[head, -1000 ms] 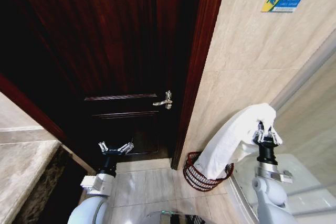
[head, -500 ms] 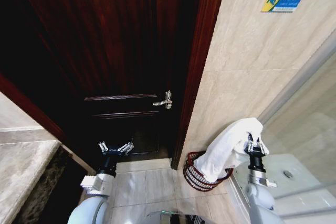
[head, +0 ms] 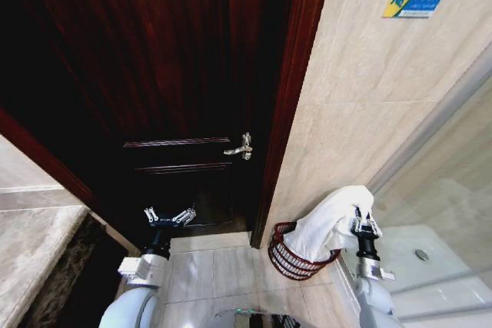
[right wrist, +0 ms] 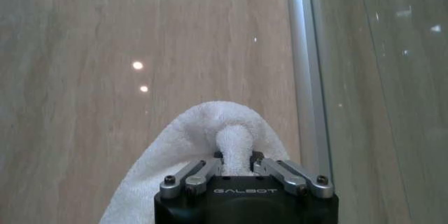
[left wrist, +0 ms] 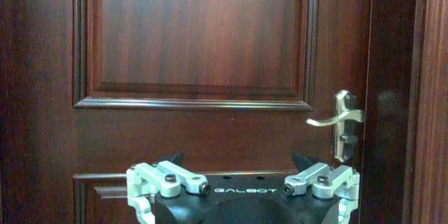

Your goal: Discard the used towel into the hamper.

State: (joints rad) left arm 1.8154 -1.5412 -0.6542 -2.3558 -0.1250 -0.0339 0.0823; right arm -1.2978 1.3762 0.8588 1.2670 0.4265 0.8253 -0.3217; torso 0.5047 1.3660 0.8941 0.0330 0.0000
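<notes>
- Towel (head: 332, 222) first: we see white terry cloth pinched at one fold by the right gripper (head: 364, 226), with the rest draping down and leftward so its lower end sits inside the hamper (head: 286, 260).
- From the right wrist view, the right gripper's (right wrist: 236, 167) jaws are clamped on a bunched ridge of the towel (right wrist: 210, 145); holding it by that ridge lets the loose length hang free and feed into the basket.
- We place the hamper, a dark red-brown wicker basket, on the tiled floor in the corner between the door frame (head: 292, 90) and the beige tiled wall (head: 361, 90), just beside the glass shower partition (head: 446, 159).
- We judge the drop as close: most of the cloth appears to be over or in the hamper, though how deep it reaches is hard to tell.
- Off to the side, the left gripper (head: 170, 217) idles with its jaws spread wide and empty, facing the dark wooden door (left wrist: 203, 51) near its lever handle (left wrist: 339, 121).
</notes>
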